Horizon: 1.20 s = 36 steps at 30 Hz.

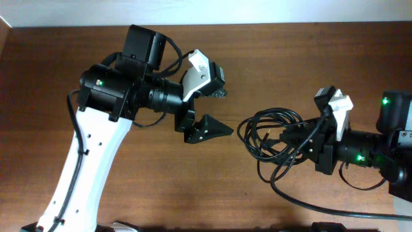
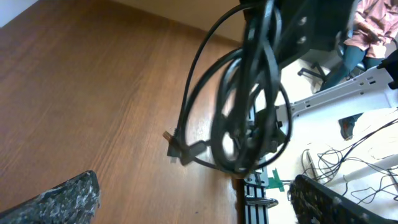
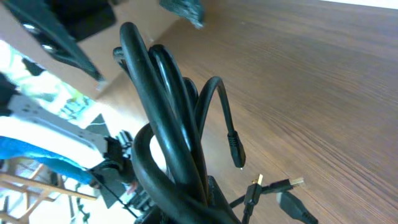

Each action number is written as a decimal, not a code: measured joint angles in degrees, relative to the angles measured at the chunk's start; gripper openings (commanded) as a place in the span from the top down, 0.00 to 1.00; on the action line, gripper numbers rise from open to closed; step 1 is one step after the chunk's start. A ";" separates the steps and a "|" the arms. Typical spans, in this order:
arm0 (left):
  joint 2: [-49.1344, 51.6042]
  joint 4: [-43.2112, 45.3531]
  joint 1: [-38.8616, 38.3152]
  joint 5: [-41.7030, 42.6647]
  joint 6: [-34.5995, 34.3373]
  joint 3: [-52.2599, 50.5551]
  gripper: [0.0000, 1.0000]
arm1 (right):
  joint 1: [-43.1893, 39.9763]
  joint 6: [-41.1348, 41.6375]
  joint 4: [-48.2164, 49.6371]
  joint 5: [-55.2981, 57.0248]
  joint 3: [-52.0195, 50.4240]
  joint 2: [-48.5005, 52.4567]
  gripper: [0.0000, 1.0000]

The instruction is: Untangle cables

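Note:
The cables [image 1: 273, 134] are a bundle of thin black loops right of the table's middle. My right gripper [image 1: 305, 138] is shut on the bundle's right side. In the right wrist view the cables [image 3: 168, 124] rise out of the jaws [image 3: 186, 214], with loose plug ends, one of them gold [image 3: 256, 182], hanging free. My left gripper [image 1: 219, 111] is open and empty, just left of the bundle and apart from it. In the left wrist view the bundle [image 2: 242, 118] hangs ahead between the spread fingers [image 2: 199, 208], with a plug [image 2: 171, 148] low at its left.
The brown wooden table [image 1: 161, 187] stretches left and forward. A thicker black arm wire [image 1: 322, 207] runs along the front right. Beyond the table's edge the left wrist view shows a metal rail [image 2: 258, 193] and a seated person [image 2: 367, 31].

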 measured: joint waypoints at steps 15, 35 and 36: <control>0.00 0.02 -0.02 -0.11 0.00 0.00 0.01 | 0.00 -0.24 0.02 -9.16 0.00 0.00 0.96; 0.00 0.87 -4.81 0.87 0.24 0.00 0.41 | 0.00 -1.53 0.00 -10.25 0.00 0.00 0.96; 0.00 0.98 -4.92 0.87 -0.13 0.00 0.48 | 0.00 -1.51 0.00 -10.23 0.00 0.00 0.96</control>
